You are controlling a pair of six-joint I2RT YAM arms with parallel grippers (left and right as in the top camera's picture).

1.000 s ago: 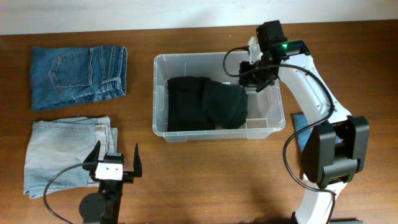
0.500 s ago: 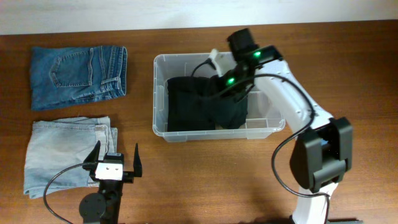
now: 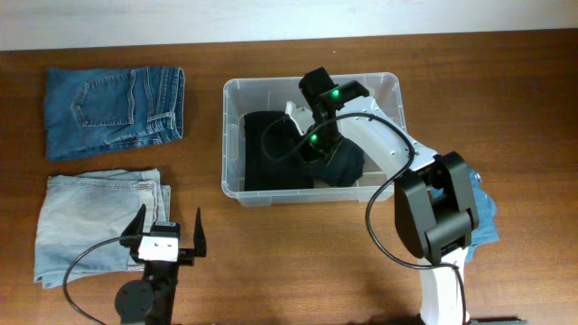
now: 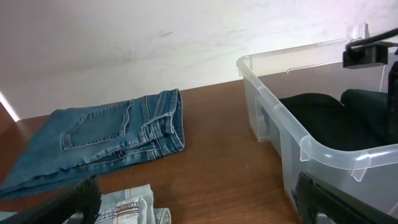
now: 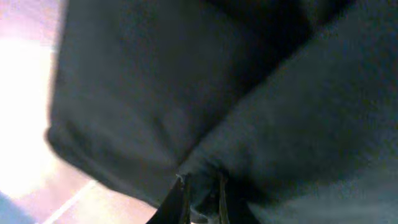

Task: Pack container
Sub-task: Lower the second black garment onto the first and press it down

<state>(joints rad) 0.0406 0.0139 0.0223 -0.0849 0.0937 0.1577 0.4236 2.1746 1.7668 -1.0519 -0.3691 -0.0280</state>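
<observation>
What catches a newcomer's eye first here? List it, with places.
The right gripper reaches down into the clear container at mid-table, onto folded black clothes. Left of it lie dark blue jeans and, nearer the open left gripper, a pale folded pair.

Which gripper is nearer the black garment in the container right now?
Right. The right gripper is at the black garment inside the container; the left gripper sits outside it, by the light jeans.
</observation>
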